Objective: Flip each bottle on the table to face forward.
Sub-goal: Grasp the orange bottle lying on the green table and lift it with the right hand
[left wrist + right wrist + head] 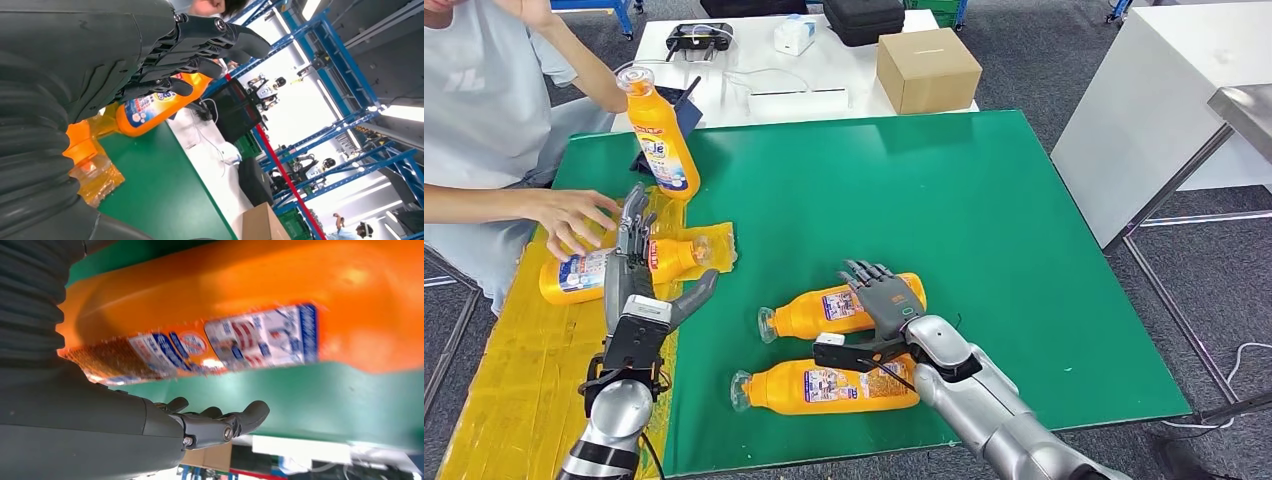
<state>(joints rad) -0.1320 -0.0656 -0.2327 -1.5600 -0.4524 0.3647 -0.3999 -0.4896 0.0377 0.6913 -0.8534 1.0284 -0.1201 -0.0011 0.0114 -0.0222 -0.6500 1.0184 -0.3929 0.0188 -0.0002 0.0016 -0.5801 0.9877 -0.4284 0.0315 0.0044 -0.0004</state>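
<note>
Several orange bottles with blue labels are on the green table. One bottle stands upright at the back left. Another lies on the yellow strip, its clear cap toward the middle. My left hand hovers over it, fingers straight and holding nothing. A person's hand rests on that bottle's far end. Two bottles lie near the front: the farther one and the nearer one. My right hand is spread over the farther one, gripping nothing.
The person sits at the table's left side. Behind the green table, a white table carries a cardboard box, a black case and a white power strip. A white bench stands to the right.
</note>
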